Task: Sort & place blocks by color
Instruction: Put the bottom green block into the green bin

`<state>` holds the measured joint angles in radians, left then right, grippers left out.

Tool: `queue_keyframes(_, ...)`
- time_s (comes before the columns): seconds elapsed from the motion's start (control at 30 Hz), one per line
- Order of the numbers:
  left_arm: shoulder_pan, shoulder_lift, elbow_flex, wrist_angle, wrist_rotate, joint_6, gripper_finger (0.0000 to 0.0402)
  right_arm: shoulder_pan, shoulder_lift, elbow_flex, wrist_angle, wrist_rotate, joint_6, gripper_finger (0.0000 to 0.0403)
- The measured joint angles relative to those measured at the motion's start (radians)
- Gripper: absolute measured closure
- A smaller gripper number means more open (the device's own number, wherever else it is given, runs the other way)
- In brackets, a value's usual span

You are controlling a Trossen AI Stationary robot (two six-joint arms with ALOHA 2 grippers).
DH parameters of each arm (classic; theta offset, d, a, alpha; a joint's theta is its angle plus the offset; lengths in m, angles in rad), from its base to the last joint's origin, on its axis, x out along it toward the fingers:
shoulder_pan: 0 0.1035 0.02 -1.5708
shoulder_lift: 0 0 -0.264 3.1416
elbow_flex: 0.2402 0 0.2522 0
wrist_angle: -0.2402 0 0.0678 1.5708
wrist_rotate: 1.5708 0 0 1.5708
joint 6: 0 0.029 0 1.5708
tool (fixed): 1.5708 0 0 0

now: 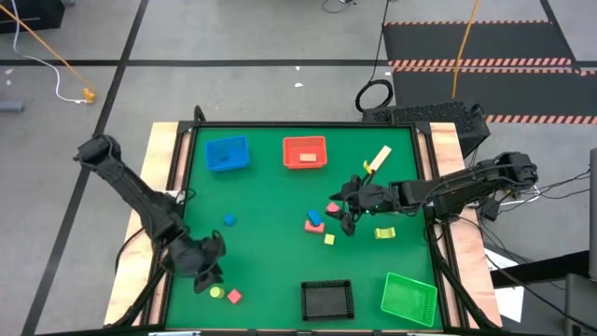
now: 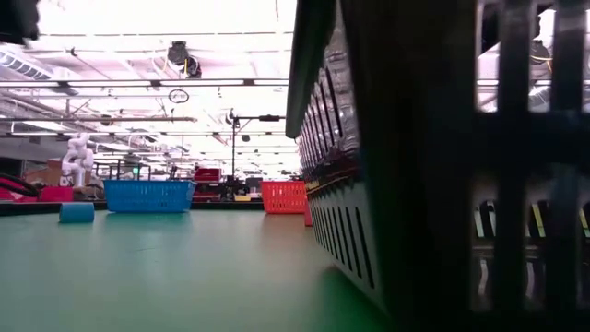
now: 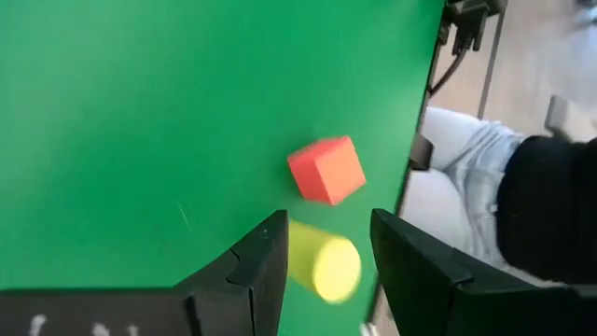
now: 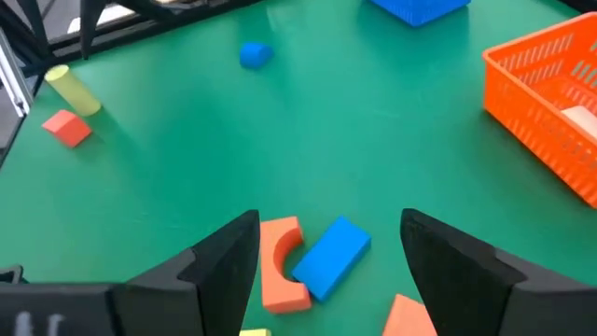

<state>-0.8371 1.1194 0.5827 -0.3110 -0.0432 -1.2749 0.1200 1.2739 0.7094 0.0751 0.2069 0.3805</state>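
My left gripper [image 1: 211, 276] [image 3: 328, 222] hangs open over the table's near left. A yellow-green cylinder [image 3: 322, 264] [image 1: 216, 292] stands below its fingers, and a red-pink cube [image 3: 326, 170] [image 1: 234, 296] rests just beyond. No finger touches the cylinder. My right gripper [image 1: 343, 213] [image 4: 331, 219] is open above the middle right. A pink arch block [image 4: 280, 263] and a blue bar [image 4: 333, 257] [image 1: 315, 217] lie on the table just ahead of its fingers. More blocks lie flat: a blue one [image 1: 229, 219], two yellow ones [image 1: 329, 240] [image 1: 384, 232] and a yellow bar [image 1: 378, 161].
A blue tray [image 1: 227, 154] and a red tray [image 1: 305, 152] stand at the far edge. A black tray [image 1: 327, 299] and a green tray [image 1: 409, 299] stand at the near edge. The black tray [image 2: 415, 166] blocks the low view's right. A seated person's leg [image 3: 466, 159] shows beyond the table edge.
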Motion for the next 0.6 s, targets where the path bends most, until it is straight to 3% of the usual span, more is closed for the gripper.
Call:
queue_keyframes(0.2,-0.109,0.028,0.031,0.009,-0.059,-0.218,0.0261,0.0,0.0,0.0,0.031,0.0,0.0,0.0151)
queue_keyframes(0.4,-0.125,0.157,0.195,-0.152,-0.06,-0.242,0.0318,0.0,0.0,0.0,0.031,-0.001,0.0,0.0151)
queue_keyframes(0.6,-0.087,0.249,0.322,-0.33,0.06,-0.25,0.0348,0.0,0.0,0.0,0.03,-0.001,0.0,0.0151)
